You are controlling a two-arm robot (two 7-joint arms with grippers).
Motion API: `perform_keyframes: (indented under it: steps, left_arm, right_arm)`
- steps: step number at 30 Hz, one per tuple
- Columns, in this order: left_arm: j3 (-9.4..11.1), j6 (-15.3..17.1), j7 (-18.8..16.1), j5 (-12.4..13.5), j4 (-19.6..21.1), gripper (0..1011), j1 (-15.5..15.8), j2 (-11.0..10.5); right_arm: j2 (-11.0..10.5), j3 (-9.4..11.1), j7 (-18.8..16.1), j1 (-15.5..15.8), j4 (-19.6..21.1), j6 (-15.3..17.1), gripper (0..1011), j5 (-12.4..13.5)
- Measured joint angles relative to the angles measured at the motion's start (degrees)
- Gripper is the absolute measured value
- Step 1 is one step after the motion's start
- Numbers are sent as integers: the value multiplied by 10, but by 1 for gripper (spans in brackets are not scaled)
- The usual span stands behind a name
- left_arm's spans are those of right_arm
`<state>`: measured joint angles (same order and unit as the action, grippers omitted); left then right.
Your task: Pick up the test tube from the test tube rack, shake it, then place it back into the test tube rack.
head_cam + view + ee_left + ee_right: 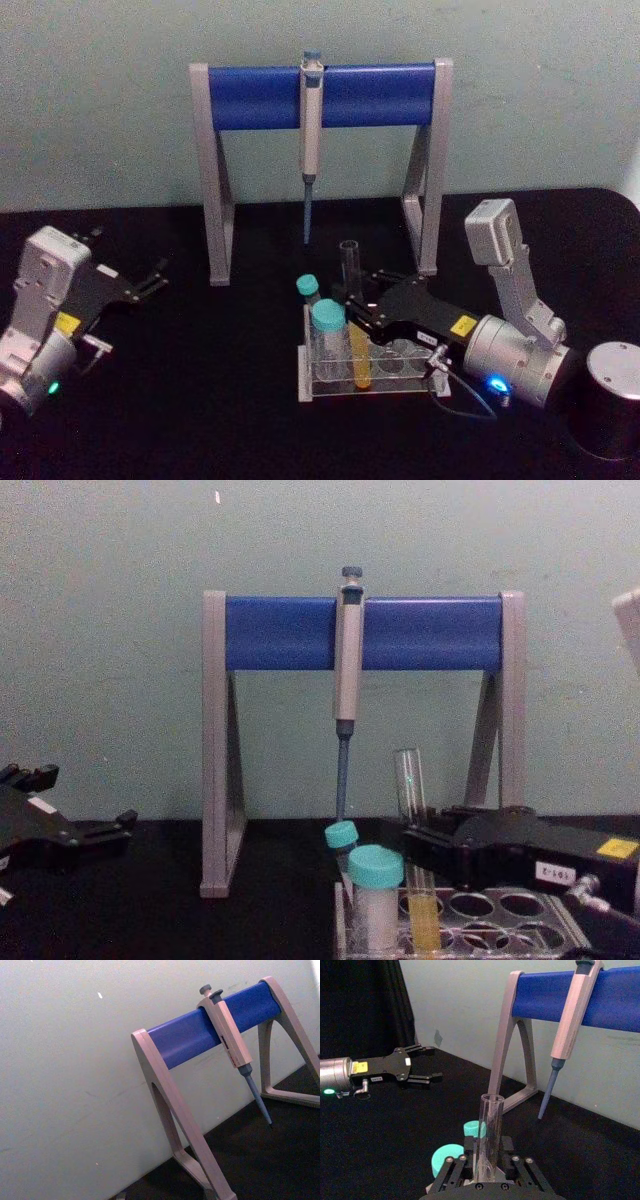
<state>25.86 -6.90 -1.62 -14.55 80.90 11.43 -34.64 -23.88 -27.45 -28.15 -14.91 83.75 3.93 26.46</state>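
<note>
Clear glass test tube (349,265) stands between the jaws of the right claw (357,318), which is closed against it on both sides about mid-height. Its yellow-filled lower end sits below the claw in a hole of the test tube rack (400,388), so the lift has not begun. The left claw (429,1064) is parked well away, jaws spread.

Hazards, as judged from this position:
- The wide teal-capped tube (328,318) stands just beside the claw tip, and a smaller teal-capped tube (307,285) just beyond it. A sideways pull would knock them or drag the rack.
- The tube is uncapped. Vigorous shaking could spill liquid.
- Smooth glass may slip in a light grip.
- The pipette (311,130) tip hangs above and beyond the claw. A high lift risks contact.
</note>
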Motion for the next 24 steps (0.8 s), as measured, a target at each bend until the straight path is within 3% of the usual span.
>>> perform_keyframes:
  steps: [2, 6, 21, 24]
  left_arm:
    - [0, 0, 0, 0, 0, 1001, 0, 0]
    - [0, 0, 0, 0, 0, 1001, 0, 0]
    - [0, 0, 0, 0, 0, 1001, 0, 0]
    - [0, 0, 0, 0, 0, 1001, 0, 0]
  right_arm:
    - [0, 0, 0, 0, 0, 0, 295, 0]
    - [0, 0, 0, 0, 0, 0, 232, 0]
    - [0, 0, 0, 0, 0, -1, 232, 0]
    - [0, 3, -7, 5, 0, -20, 232, 3]
